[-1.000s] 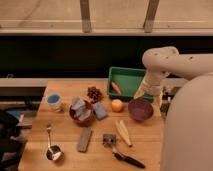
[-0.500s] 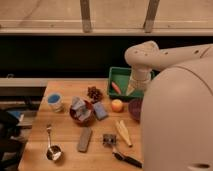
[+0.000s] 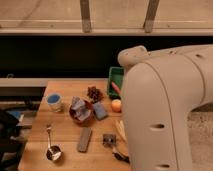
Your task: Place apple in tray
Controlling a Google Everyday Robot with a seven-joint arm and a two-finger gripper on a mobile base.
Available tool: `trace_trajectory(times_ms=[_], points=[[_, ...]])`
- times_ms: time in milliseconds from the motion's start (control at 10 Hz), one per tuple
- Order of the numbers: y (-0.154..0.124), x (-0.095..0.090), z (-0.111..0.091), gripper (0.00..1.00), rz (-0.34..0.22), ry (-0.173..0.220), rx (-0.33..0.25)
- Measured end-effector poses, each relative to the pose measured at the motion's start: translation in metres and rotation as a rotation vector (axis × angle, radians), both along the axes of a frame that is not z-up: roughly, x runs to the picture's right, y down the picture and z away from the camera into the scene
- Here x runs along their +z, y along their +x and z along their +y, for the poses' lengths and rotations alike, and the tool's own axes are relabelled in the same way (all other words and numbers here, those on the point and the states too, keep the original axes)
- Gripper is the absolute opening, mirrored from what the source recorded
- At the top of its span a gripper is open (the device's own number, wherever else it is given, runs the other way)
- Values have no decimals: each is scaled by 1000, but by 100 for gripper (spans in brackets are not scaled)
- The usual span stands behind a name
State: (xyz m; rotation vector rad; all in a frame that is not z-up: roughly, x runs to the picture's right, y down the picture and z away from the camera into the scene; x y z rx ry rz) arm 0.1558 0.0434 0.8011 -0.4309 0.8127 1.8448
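The apple (image 3: pixel 116 105) is a small yellow-orange round fruit on the wooden table, just in front of the green tray (image 3: pixel 114 76). Only the tray's left part shows; a slim orange item (image 3: pixel 116 88) lies in it. My white arm (image 3: pixel 165 105) fills the right half of the view and covers the rest of the tray and the purple bowl. My gripper is hidden behind the arm.
On the wooden table (image 3: pixel 65 150) stand a blue cup (image 3: pixel 54 101), a pine cone (image 3: pixel 94 93), a bowl with crumpled foil (image 3: pixel 80 110), a blue sponge (image 3: pixel 99 110), a grey bar (image 3: pixel 84 138), a metal scoop (image 3: pixel 51 151) and a small black item (image 3: pixel 108 139).
My arm has swung left and toward the camera, now covering the purple bowl and most of the tray. The apple has not moved.
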Motion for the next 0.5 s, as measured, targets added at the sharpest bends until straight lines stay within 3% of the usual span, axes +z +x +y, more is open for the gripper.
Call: trace_trajectory(times_ms=[500], points=[[-21, 16, 2, 74, -95, -25, 5]])
